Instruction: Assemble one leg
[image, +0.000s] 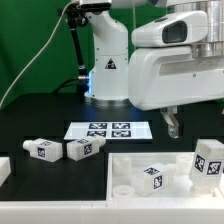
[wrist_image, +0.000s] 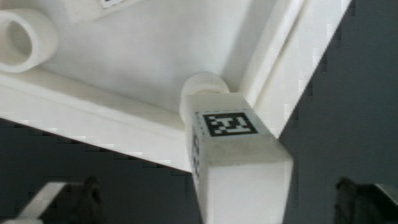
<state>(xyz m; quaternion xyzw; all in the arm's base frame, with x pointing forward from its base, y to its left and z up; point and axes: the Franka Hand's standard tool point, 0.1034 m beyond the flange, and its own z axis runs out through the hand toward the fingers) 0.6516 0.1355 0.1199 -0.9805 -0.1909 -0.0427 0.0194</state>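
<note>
A leg (wrist_image: 238, 150), a white block with a square tag, stands against the raised rim of the big white panel (wrist_image: 107, 75). It lies between my gripper's (wrist_image: 214, 205) two dark fingers (wrist_image: 57, 200), which stand wide apart and clear of it. In the exterior view this leg (image: 209, 160) is at the panel's (image: 125, 172) right end, below my hand; one finger (image: 172, 124) shows above it. Another leg (image: 152, 177) lies on the panel. Two more legs (image: 44, 149) (image: 86, 149) lie on the table at the exterior view's left.
The marker board (image: 108, 130) lies in front of the arm's base (image: 106, 70). A further white part (image: 4, 168) shows at the exterior view's left edge. A round white boss (wrist_image: 22, 42) stands on the panel.
</note>
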